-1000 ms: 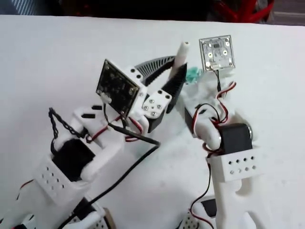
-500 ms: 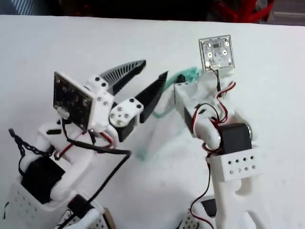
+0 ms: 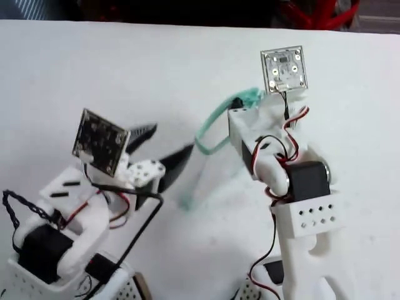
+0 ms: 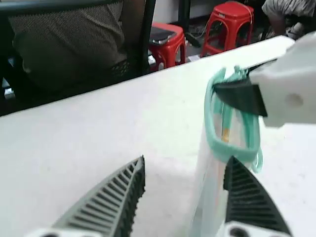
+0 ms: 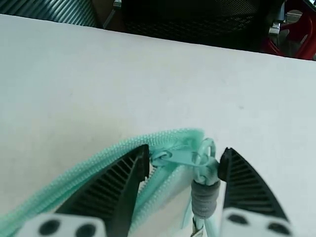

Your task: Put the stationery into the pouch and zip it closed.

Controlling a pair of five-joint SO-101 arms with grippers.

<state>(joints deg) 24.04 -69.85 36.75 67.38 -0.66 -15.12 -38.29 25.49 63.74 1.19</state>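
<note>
A clear pouch with a teal zipper rim (image 3: 209, 125) stands upright mid-table, its mouth open. My right gripper (image 3: 240, 103) is shut on the zipper end of the pouch (image 5: 98, 168); the teal zip pull (image 5: 182, 158) lies between its jaws (image 5: 185, 150). Inside the pouch (image 4: 212, 128) a thin orange-tipped piece of stationery (image 4: 225, 133) shows through the wall. My left gripper (image 3: 174, 139) is open and holds nothing, a short way left of the pouch. In the left wrist view its jaws (image 4: 186, 163) frame the pouch's lower part, apart from it.
The white table (image 3: 75, 62) is bare to the left and behind the pouch. The left arm's black cable (image 3: 140, 225) trails along the front. Red stools (image 4: 232, 19) and a dark chair stand beyond the table's far edge.
The left gripper held a white stick upright at the pouch mouth, then let it go. It has drawn back left and toward the front, open. The right arm has stayed put.
</note>
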